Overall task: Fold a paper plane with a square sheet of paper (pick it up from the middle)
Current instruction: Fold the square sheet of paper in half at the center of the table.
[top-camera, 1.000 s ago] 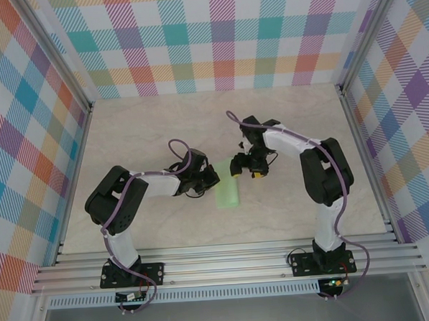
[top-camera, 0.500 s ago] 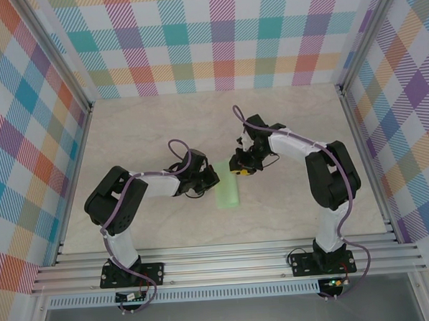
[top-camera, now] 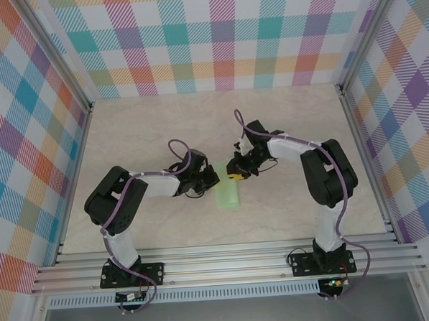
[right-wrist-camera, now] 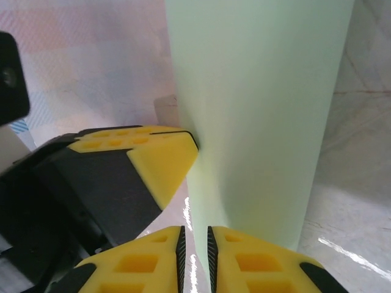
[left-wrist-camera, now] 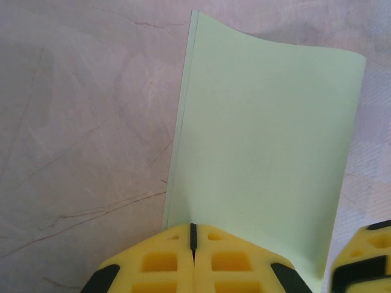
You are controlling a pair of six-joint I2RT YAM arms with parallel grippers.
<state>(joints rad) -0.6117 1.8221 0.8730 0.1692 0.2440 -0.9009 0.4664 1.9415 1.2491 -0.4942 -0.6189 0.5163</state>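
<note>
The square sheet of paper [top-camera: 227,196] is pale green and folded into a narrow strip at the table's centre. In the left wrist view the paper [left-wrist-camera: 269,134] rises from my left gripper [left-wrist-camera: 193,227], whose jaws are shut on its near edge. The left gripper [top-camera: 214,176] sits at the strip's upper left. My right gripper [top-camera: 235,176] is beside it at the same end. Its jaws [right-wrist-camera: 195,235] stand a narrow slit apart with the edge of the paper [right-wrist-camera: 263,110] running in between them. The left gripper's finger [right-wrist-camera: 162,162] touches the paper's left edge.
The beige marbled table [top-camera: 141,128] is walled by checked panels on three sides. Aluminium posts stand at the corners and a rail [top-camera: 227,260] runs along the near edge by the arm bases. The right gripper's finger [left-wrist-camera: 363,256] shows at the corner of the left wrist view.
My right gripper moved left onto the paper's upper end and its jaws narrowed from wide open to a slit. The left gripper and the paper stayed put.
</note>
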